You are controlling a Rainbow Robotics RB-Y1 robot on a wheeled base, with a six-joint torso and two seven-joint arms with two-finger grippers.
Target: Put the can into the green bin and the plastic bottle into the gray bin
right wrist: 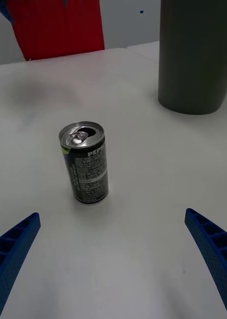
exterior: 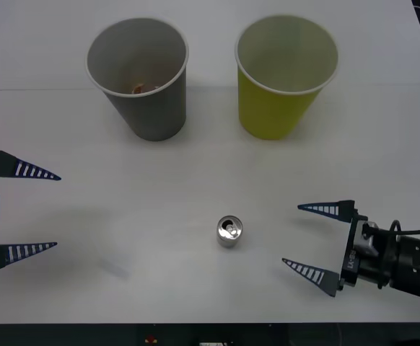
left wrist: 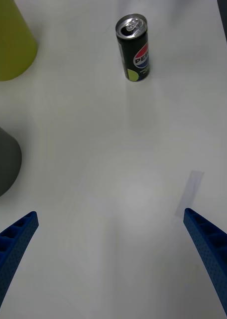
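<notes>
1. The can [exterior: 229, 232] stands upright on the white table [exterior: 123, 216], between the two grippers and touching neither.
2. The right gripper [exterior: 318, 241] is near the can on its right side, with fingers spread wide and holding nothing.
3. The left gripper [exterior: 33, 213] waits at the left edge, well apart from the can, also wide open.
4. The gray bin [exterior: 141, 79] and the green bin [exterior: 286, 76] stand upright side by side at the far side of the table; something small and reddish lies inside the gray bin.
</notes>
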